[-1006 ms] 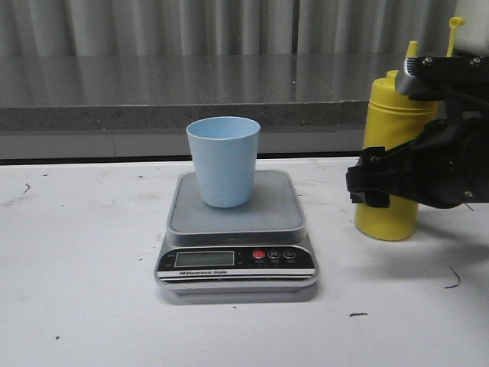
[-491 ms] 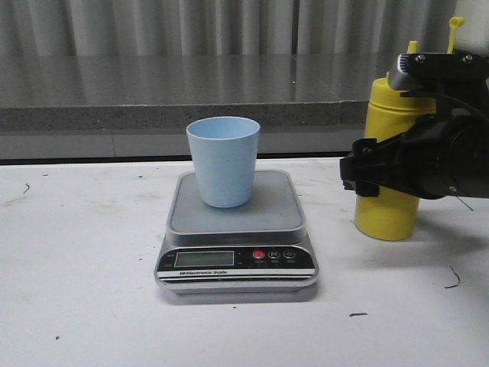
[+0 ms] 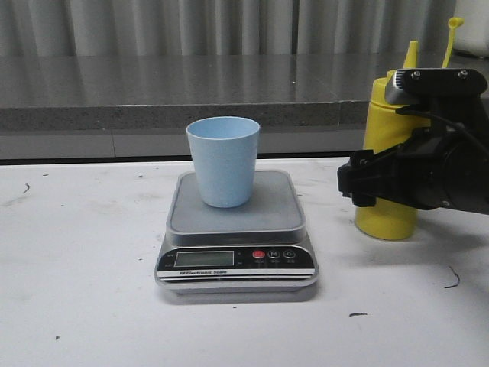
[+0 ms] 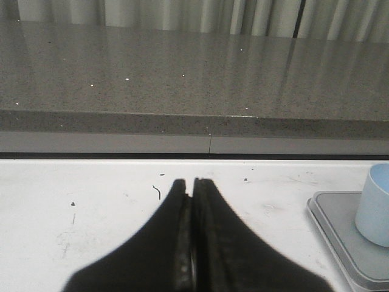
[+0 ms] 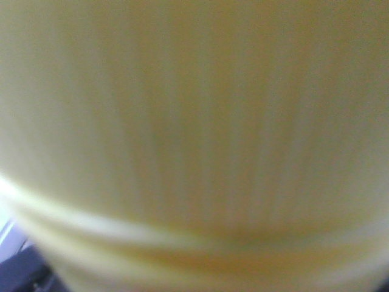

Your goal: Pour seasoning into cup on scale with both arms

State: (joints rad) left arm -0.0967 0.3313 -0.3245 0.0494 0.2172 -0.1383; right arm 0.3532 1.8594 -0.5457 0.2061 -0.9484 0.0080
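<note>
Scale: the flat digital kitchen scale (image 3: 236,233) with a grey steel platform, black front panel, LCD display and red button sits on the white bench (image 3: 84,260); every place below is given from it.
Cup: the small light blue plastic tumbler (image 3: 223,161) stands upright on the scale's platform, toward the platform's back, its rim open and level. In the left wrist view its side shows at the frame edge (image 4: 377,204), on the platform's corner.
Seasoning: the tall yellow plastic squeeze bottle (image 3: 384,214) stands upright on the bench to the right of the scale, apart from it, its pointed nozzle and tethered cap rising above the black arm.
Right end effector: the bulky black right end effector (image 3: 367,180) is at the bottle's middle, covering part of the yellow body, between the scale and the bottle's far side. The right wrist view is filled by blurred yellow plastic (image 5: 194,134) very close to the lens. Whether its fingers press the bottle cannot be told.
Left end effector: the black left end effector (image 4: 193,243) is left of the scale, above bare bench, its two fingers pressed together with nothing between them.
</note>
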